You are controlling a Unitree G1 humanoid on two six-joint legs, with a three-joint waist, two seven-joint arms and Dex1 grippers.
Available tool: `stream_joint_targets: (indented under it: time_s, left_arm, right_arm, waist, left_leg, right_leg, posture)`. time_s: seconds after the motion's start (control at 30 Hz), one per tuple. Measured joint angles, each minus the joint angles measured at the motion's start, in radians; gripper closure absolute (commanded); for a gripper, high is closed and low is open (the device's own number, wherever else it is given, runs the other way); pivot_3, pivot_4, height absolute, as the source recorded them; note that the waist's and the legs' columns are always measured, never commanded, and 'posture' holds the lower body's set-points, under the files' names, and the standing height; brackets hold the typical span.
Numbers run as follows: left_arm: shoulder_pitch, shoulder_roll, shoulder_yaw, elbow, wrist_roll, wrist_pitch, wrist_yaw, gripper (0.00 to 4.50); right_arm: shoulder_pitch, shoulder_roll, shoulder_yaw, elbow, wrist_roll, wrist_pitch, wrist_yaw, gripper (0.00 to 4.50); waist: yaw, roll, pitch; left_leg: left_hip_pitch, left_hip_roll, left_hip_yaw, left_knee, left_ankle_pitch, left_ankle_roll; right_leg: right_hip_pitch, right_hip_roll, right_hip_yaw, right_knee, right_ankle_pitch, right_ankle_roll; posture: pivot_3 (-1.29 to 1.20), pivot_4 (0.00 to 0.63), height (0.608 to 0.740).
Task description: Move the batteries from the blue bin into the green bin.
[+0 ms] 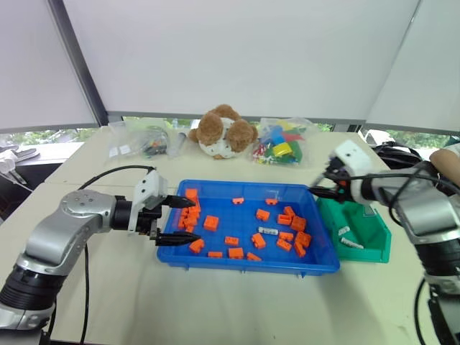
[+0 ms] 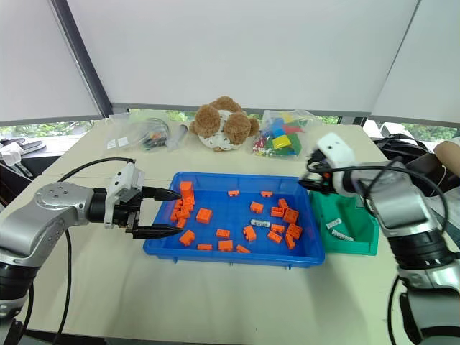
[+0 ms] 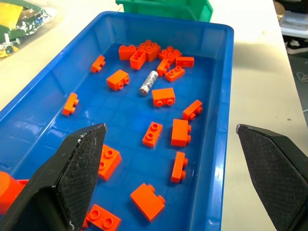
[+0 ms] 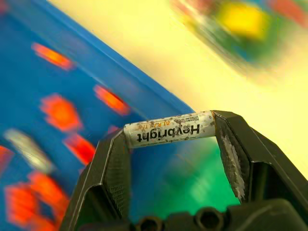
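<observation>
The blue bin [image 1: 251, 264] lies mid-table, strewn with orange blocks, and one of the batteries [image 1: 268, 231] rests among them right of centre. It also shows as a battery [image 3: 148, 83] in the left wrist view. The green bin [image 1: 359, 256] stands against the blue bin's right end with two batteries [image 1: 348, 238] inside. My right gripper [image 1: 327, 188] hovers above the border between the two bins. It is shut on a battery [image 4: 168, 129], gripped end to end. My left gripper [image 1: 188, 221] is open over the blue bin's left end, with nothing between its fingers [image 3: 79, 163].
A teddy bear [image 1: 226, 131], a bag of coloured bricks [image 1: 282, 141] and a clear bag of small parts [image 1: 144, 141] lie along the table's far side. A person's arm [image 1: 449, 154] shows at the right edge. Bare tabletop lies in front of the bins.
</observation>
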Motion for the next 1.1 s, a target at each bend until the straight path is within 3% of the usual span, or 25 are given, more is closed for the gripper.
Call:
stream_joint_targets:
  time_s: [0.37,0.4,0.47,0.5,0.77,0.87,1.1]
  left_arm:
    - [-0.008,-0.005,-0.004,0.011,0.003,-0.019,-0.019,0.00]
    - [-0.011,-0.005,-0.005,0.015,0.003,-0.020,-0.021,0.00]
    - [-0.019,-0.005,-0.007,0.020,0.004,-0.021,-0.025,0.00]
    - [-0.021,-0.005,-0.007,0.021,0.004,-0.022,-0.028,0.00]
    - [-0.038,-0.013,-0.009,0.038,0.004,-0.023,-0.031,0.00]
    - [-0.044,-0.016,-0.015,0.039,0.005,-0.023,-0.032,0.00]
    - [-0.050,-0.020,-0.016,0.046,0.014,-0.023,-0.031,0.00]
  right_arm:
    - [0.161,-0.083,-0.054,0.022,0.006,-0.046,0.004,2.32]
    - [0.165,-0.083,-0.054,0.022,0.011,-0.046,0.004,1.25]
    - [0.165,-0.083,-0.067,0.022,0.016,-0.046,0.001,0.29]
    - [0.165,-0.085,-0.073,0.022,0.019,-0.046,0.001,0.05]
    - [0.102,-0.092,-0.084,0.012,0.054,-0.011,-0.003,0.05]
    - [0.045,-0.077,-0.083,-0.080,0.109,0.028,0.024,0.05]
    - [0.085,-0.012,0.096,-0.199,0.156,-0.004,0.124,0.05]
  waist:
    - [0.003,0.000,0.000]
    - [0.003,0.000,0.000]
    - [0.003,0.000,0.000]
    - [0.003,0.000,0.000]
    - [0.000,0.001,0.000]
    - [0.000,0.001,0.000]
    - [0.007,0.001,0.000]
  left_leg:
    - [0.000,0.000,0.000,0.000,0.000,0.000]
    - [0.000,0.000,0.000,0.000,0.000,0.000]
    - [0.000,0.000,0.000,0.000,0.000,0.000]
    - [0.000,0.000,0.000,0.000,0.000,0.000]
    - [0.000,0.000,0.000,0.000,0.000,0.000]
    - [0.000,0.001,-0.001,-0.001,0.000,0.000]
    - [0.000,0.000,0.000,0.001,0.000,0.000]
  right_leg:
    - [0.000,0.000,0.000,0.000,0.000,0.000]
    - [0.000,0.000,0.000,0.000,0.000,0.000]
    - [0.000,0.000,0.000,0.000,0.000,0.000]
    - [0.000,0.000,0.000,0.000,0.000,0.000]
    - [0.000,0.000,0.000,0.000,0.000,0.000]
    - [0.000,0.001,0.000,0.000,0.000,0.000]
    - [0.001,0.000,0.000,0.000,0.000,0.000]
  posture:
    - [0.00,0.150,0.731]
    - [0.00,0.150,0.731]
    - [0.00,0.150,0.731]
    - [0.00,0.150,0.731]
    - [0.00,0.150,0.731]
    - [0.00,0.150,0.731]
    - [0.00,0.150,0.731]
